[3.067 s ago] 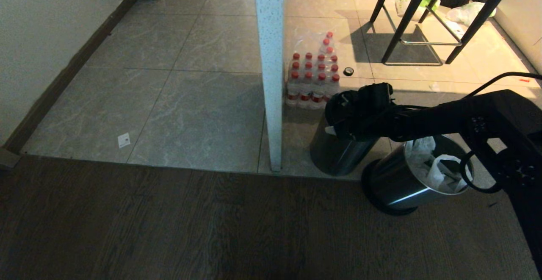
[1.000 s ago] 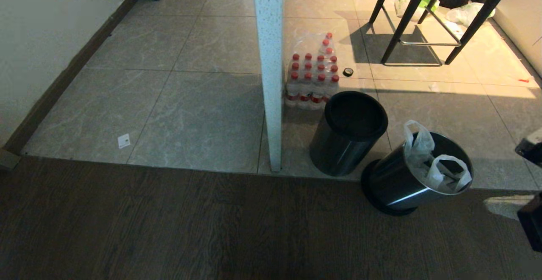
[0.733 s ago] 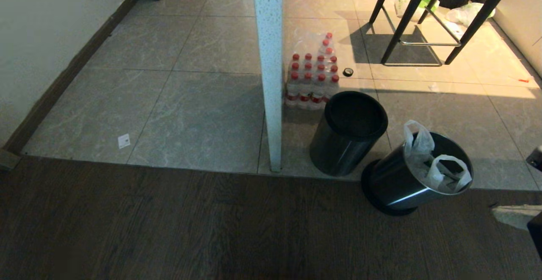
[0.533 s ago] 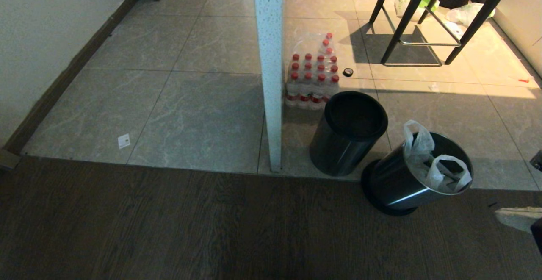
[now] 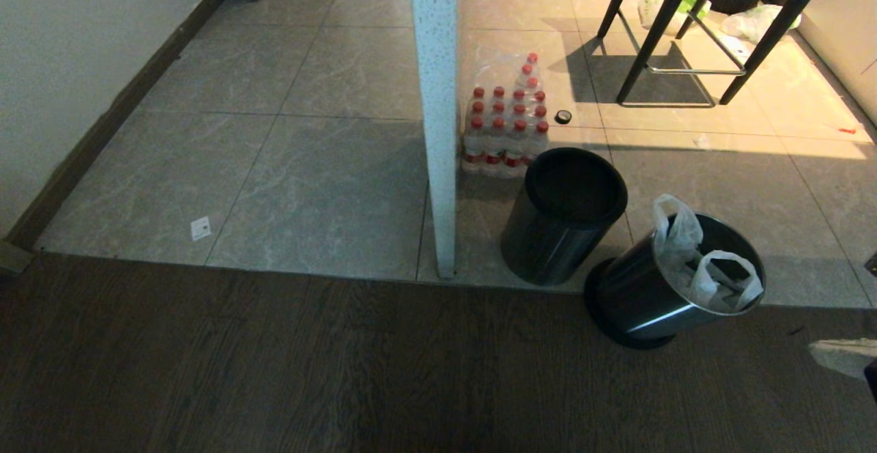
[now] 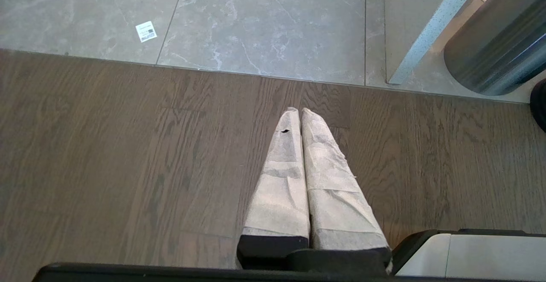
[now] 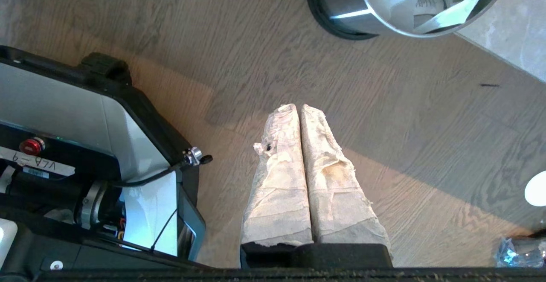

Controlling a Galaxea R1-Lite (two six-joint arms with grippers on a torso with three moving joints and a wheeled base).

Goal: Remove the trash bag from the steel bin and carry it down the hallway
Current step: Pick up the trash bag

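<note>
two loop handles of the trash bag (image 5: 706, 271) stick up from the tilted steel bin (image 5: 640, 302), ready to grab, while the right gripper (image 7: 300, 109) hangs near the bin, pressed closed and empty, and the left gripper (image 6: 300, 112), also closed, is parked farther away.

Trash bag (image 5: 706, 268) sat in steel bin (image 5: 644, 299), right of second bin (image 5: 562, 216); bottle pack (image 5: 505, 124) behind, beside pillar (image 5: 436, 96).
</note>
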